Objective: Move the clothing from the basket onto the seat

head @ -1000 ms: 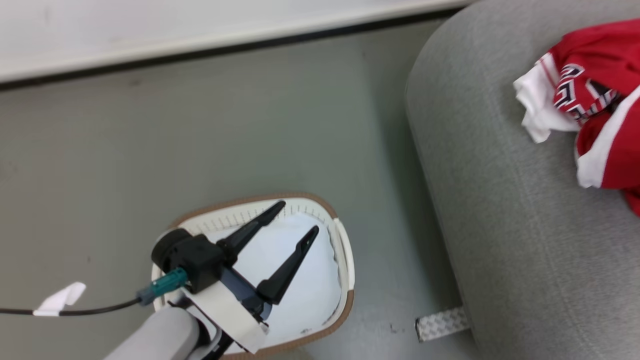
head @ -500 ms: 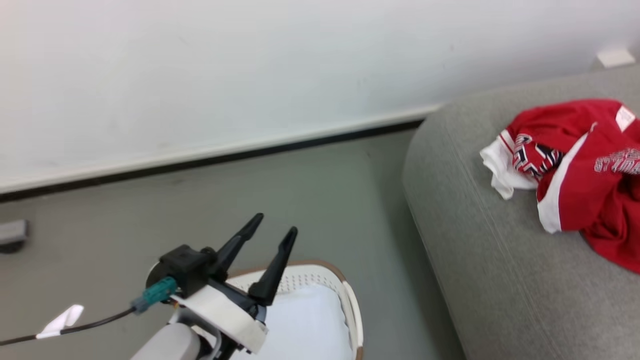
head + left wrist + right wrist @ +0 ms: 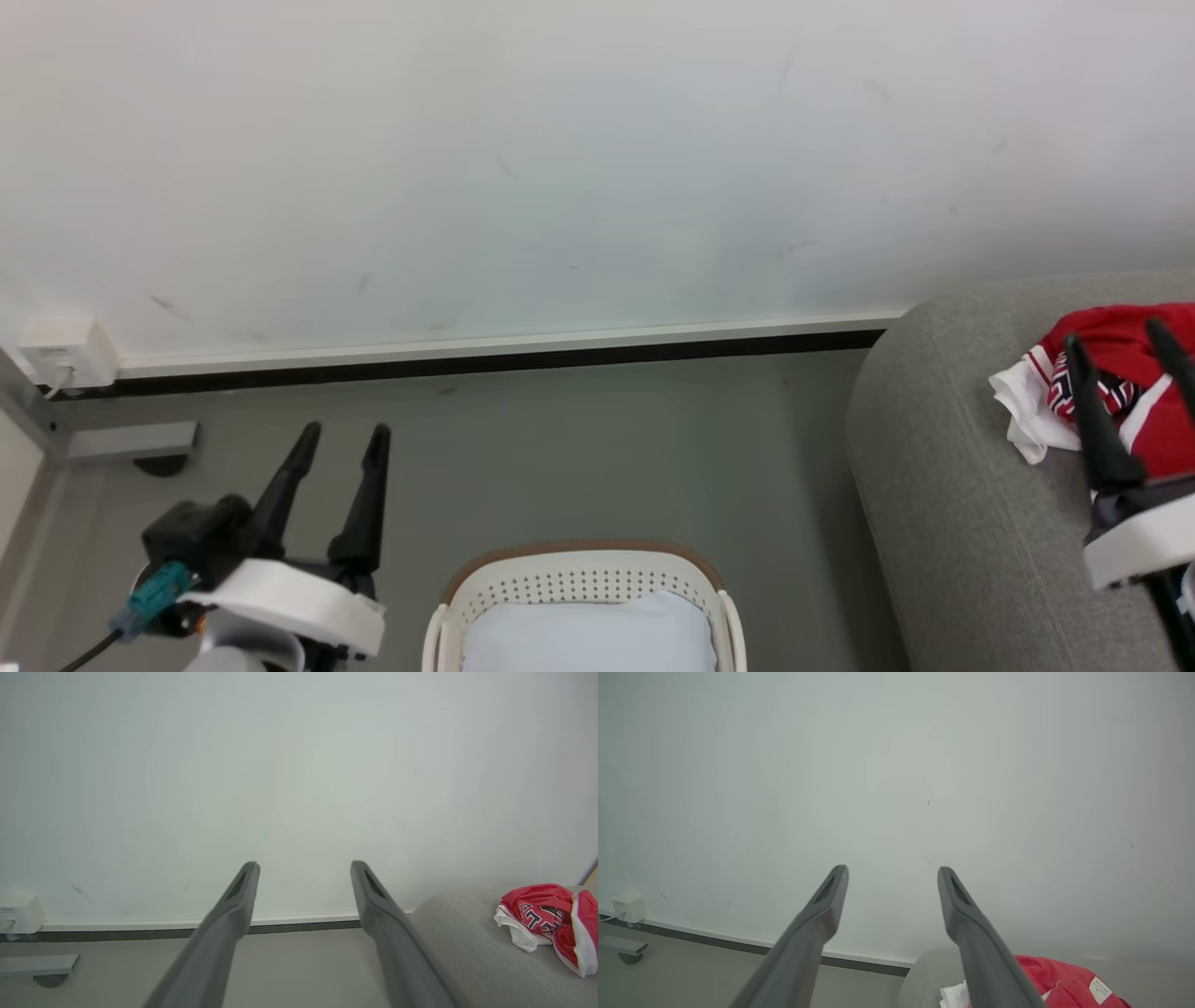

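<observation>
Camera raised; left gripper [image 3: 345, 429] now beside basket [image 3: 579, 553].

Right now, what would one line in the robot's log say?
clothing: on seat | basket: white liner inside, no clothing seen | left claw: open, empty | right claw: open, empty

Head camera looks forward and down — wrist cameras face the wall [image 3: 299, 765], all sharing the seat [image 3: 943, 457].
</observation>
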